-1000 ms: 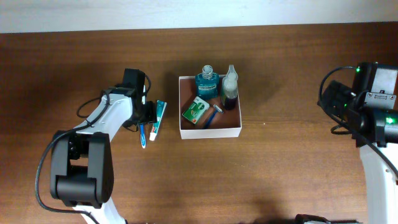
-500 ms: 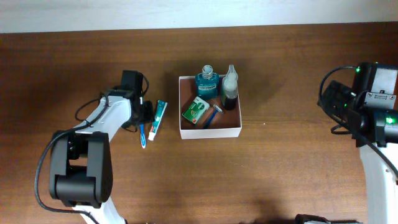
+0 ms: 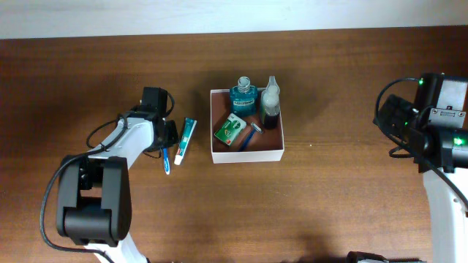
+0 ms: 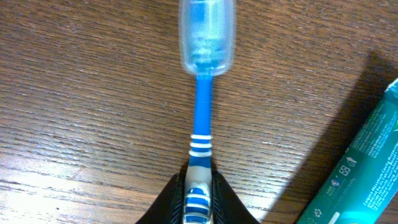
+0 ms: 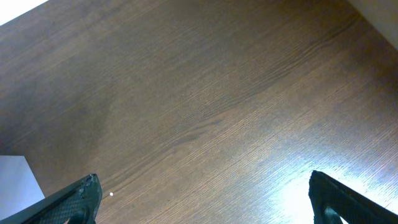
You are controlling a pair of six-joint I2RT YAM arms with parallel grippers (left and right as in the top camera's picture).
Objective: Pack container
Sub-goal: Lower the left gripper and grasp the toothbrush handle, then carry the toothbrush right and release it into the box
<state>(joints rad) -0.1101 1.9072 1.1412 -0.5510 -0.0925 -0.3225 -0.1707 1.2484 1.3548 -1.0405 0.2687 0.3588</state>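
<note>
— Overhead?
— The container (image 3: 248,155) sits mid-frame: square, mouth up, no long axis. The toothbrush (image 3: 167,161) lies left of it, running up-down.
— Left wrist?
— The left gripper (image 4: 199,190) pinches the handle, capped head toward the top edge. Probably the pickup; next, lift it over the container.
— Right wrist?
— The right gripper (image 5: 205,198) is spread, holding nothing.

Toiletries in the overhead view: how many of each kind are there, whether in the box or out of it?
bottles: 2 (mouthwash bottle, dark bottle)
toothbrush: 1
toothpaste tube: 1
razor: 1
green packet: 1
Total: 6, with 4 inside the container
</note>
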